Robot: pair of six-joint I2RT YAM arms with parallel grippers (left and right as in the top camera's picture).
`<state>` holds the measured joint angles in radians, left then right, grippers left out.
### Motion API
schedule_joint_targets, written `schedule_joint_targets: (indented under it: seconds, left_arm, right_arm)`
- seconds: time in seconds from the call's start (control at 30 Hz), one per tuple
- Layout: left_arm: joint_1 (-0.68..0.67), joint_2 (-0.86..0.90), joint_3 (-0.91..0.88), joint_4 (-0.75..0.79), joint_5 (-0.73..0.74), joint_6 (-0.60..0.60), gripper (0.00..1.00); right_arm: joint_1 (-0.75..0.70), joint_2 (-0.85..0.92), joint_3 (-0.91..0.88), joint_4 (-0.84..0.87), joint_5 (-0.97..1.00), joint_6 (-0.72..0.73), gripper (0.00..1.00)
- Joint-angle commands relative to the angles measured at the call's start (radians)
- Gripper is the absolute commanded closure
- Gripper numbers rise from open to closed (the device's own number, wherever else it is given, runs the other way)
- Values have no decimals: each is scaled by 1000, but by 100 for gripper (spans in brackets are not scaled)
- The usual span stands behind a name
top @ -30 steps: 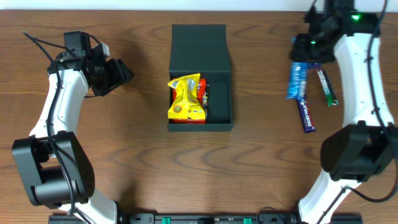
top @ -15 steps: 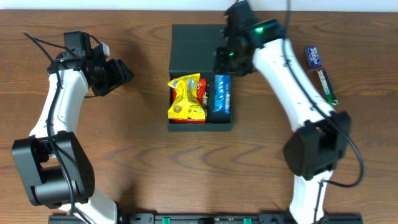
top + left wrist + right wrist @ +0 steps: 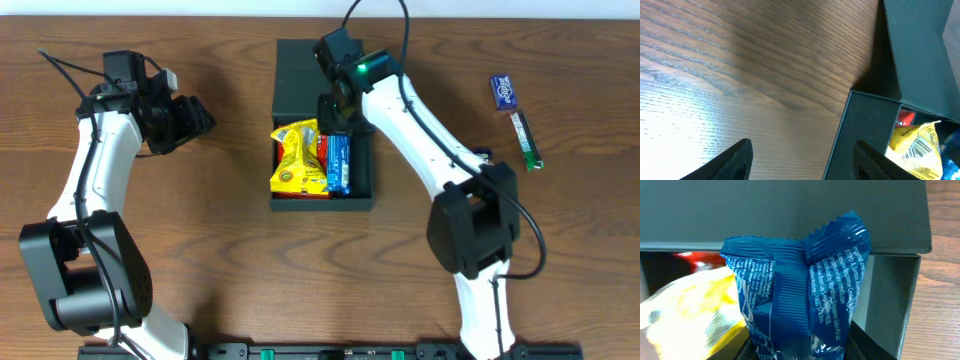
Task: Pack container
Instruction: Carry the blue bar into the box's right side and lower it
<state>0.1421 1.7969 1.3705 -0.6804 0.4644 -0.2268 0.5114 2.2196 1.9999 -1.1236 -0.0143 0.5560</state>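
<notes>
The container is a dark teal-green box at the table's middle, its flap lid open toward the back. A yellow packet and a red packet lie inside. My right gripper hangs over the box's back half, shut on the top end of a blue snack packet, which reaches down beside the yellow one. In the right wrist view the blue packet fills the space between the fingers. My left gripper is open over bare wood left of the box, with nothing between its fingertips.
A small blue packet and a thin green bar lie on the table at the far right. The right arm stretches from the front right across to the box. The container's left wall is close to the left gripper's right finger.
My right gripper carried the blue packet from the table's right side to over the container, then shifted it left beside the yellow packet. The left arm stayed still.
</notes>
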Motion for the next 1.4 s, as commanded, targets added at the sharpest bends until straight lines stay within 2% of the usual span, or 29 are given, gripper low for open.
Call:
schedule_joint_targets:
  seconds: [0.0, 0.27, 0.6, 0.7, 0.77, 0.83, 0.87, 1.07, 1.17, 1.33, 1.37]
  left_arm:
    - [0, -13, 16, -4, 1, 31, 35]
    - [0, -13, 16, -3, 1, 40, 35]
    - [0, -13, 16, -3, 1, 40, 35]
    - [0, -13, 16, -3, 1, 40, 35]
    - [0, -13, 16, -3, 1, 40, 34]
    - [0, -13, 16, -3, 1, 40, 35]
    - [0, -13, 16, -3, 0, 40, 35]
    - [0, -13, 16, 0, 0, 40, 34]
    - [0, -13, 16, 4, 0, 40, 34]
    - [0, -13, 16, 4, 0, 40, 34]
    - [0, -13, 16, 4, 0, 40, 34]
  right_arm:
    - [6, 26, 2, -5, 70, 24, 96]
    - [10, 36, 1, -10, 84, -4, 94]
    - [20, 98, 1, -15, 3, -58, 91]
    - [20, 106, 1, -16, -3, -68, 82]
    - [20, 106, 1, -17, -3, -68, 71]
    - [20, 104, 1, -18, -3, -72, 40]
    - [20, 101, 1, -19, -5, -72, 30]
    - [12, 53, 26, -20, -4, -76, 13]
    - [10, 14, 41, -21, 4, -93, 17]
    - [10, -42, 42, -20, 20, -109, 48]
    - [10, -51, 42, -18, 36, -108, 50]
